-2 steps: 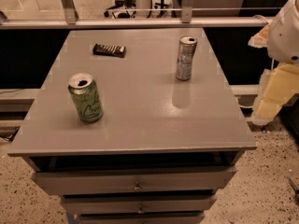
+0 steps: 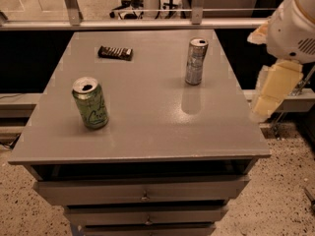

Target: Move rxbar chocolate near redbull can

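The rxbar chocolate (image 2: pixel 115 52) is a flat dark bar lying at the far left of the grey table top (image 2: pixel 147 127). The redbull can (image 2: pixel 196 62) is a slim silver can with bluish markings standing upright at the far right of the table, well apart from the bar. My gripper (image 2: pixel 272 93), pale cream under the white arm housing (image 2: pixel 295 28), hangs just off the table's right edge, to the right of the redbull can and a little nearer than it. It holds nothing that I can see.
An opened green can (image 2: pixel 90 103) stands upright at the near left of the table. Drawers (image 2: pixel 143 193) sit under the table top. A rail with posts (image 2: pixel 147 18) runs behind the table. The floor is speckled.
The arm and gripper have shifted a little to the left, closer to the table's right edge. The bar and both cans have not moved.
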Controlling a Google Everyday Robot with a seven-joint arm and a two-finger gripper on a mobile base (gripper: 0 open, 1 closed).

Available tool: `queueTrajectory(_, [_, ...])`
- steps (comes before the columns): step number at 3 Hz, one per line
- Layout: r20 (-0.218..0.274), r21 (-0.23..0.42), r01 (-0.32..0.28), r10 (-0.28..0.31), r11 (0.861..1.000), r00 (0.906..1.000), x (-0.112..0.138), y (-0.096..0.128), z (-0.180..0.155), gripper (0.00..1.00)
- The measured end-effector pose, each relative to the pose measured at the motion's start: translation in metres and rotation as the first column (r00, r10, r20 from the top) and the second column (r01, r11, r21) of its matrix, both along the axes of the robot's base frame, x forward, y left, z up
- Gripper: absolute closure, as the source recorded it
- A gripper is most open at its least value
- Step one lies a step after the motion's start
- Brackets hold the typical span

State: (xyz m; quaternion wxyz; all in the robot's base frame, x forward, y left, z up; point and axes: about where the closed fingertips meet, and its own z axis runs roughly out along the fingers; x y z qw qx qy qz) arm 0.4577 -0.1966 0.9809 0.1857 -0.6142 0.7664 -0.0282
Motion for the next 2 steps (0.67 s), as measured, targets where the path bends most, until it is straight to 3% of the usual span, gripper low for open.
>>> queueTrajectory(1, [0.055, 0.041, -0.072, 0.069, 0.997, 0.9961, 0.038, 0.035, 0.008, 0.00])
queueTrajectory(2, [0.147, 0.103, -0.173, 0.157, 0.979, 0.9765, 0.095, 0.093, 0.028, 0.00])
